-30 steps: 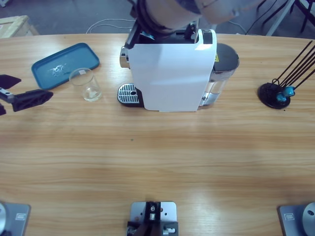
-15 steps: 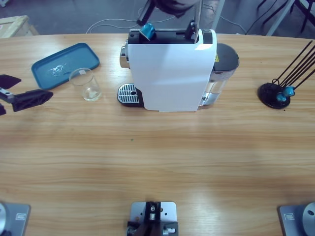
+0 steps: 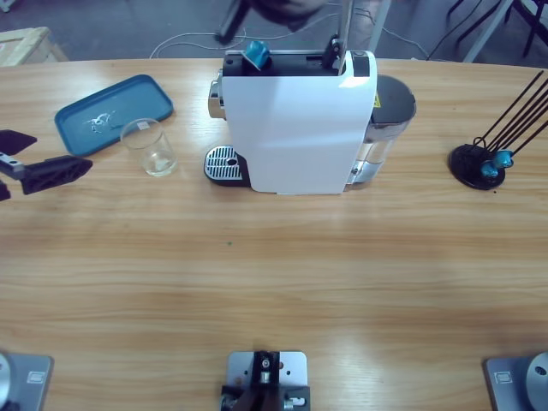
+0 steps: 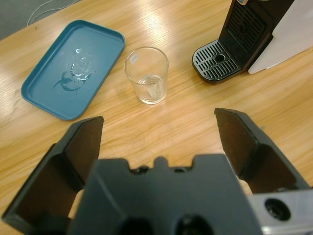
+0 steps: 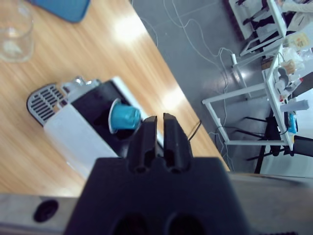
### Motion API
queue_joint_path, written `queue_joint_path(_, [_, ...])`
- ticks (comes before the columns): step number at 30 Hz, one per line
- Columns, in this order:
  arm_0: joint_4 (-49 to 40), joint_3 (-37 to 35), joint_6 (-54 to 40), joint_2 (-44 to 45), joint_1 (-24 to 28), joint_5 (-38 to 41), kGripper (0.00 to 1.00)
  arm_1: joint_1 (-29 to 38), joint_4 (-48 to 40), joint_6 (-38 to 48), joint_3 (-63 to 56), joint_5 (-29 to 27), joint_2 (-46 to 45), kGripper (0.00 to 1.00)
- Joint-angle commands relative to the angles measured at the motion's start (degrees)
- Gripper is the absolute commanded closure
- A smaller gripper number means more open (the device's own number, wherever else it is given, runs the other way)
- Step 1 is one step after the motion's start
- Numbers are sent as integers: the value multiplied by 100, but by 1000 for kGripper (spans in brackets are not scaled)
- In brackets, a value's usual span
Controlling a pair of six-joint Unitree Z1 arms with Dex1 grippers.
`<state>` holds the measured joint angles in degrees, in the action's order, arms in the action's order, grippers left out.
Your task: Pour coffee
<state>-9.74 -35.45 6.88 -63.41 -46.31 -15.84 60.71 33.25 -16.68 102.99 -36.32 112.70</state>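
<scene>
The coffee is out of view. A white coffee machine (image 3: pixel 300 120) stands at the table's back middle. On its top opening lies a teal capsule (image 3: pixel 255 55), tilted, seen too as the capsule (image 5: pixel 124 116) in the right wrist view. My right gripper (image 5: pixel 160 118) is shut on nothing and hovers above and beside the capsule; it shows blurred as the right gripper (image 3: pixel 229 24) at the high view's top. A clear glass (image 3: pixel 150 147) stands left of the drip grate (image 3: pixel 223 163). My left gripper (image 3: pixel 62 151) rests open at the far left, facing the glass (image 4: pixel 146 74).
A teal-blue tray (image 3: pixel 114 113) lies behind the glass at the left. A black capsule stand (image 3: pixel 475 164) with thin rods and a teal capsule (image 3: pixel 497 161) sits at the right. The machine's water tank (image 3: pixel 390 111) is on its right side.
The right arm has lifted off the machine's top and drawn back towards the top left. The teal capsule stays on the machine's top opening.
</scene>
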Motion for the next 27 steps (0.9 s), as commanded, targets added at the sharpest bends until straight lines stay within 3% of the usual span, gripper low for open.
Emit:
queue_joint_path(1, [69, 170, -12, -180, -28, 49, 27, 63, 208, -90, 379, 69, 597, 1000])
queue_joint_path(16, [73, 161, -12, -186, -28, 49, 27, 63, 199, 629, -1008, -40, 29, 1000])
queue_joint_path(27, [71, 166, -12, -180, -28, 49, 27, 70, 214, 666, -1036, -123, -124, 1000])
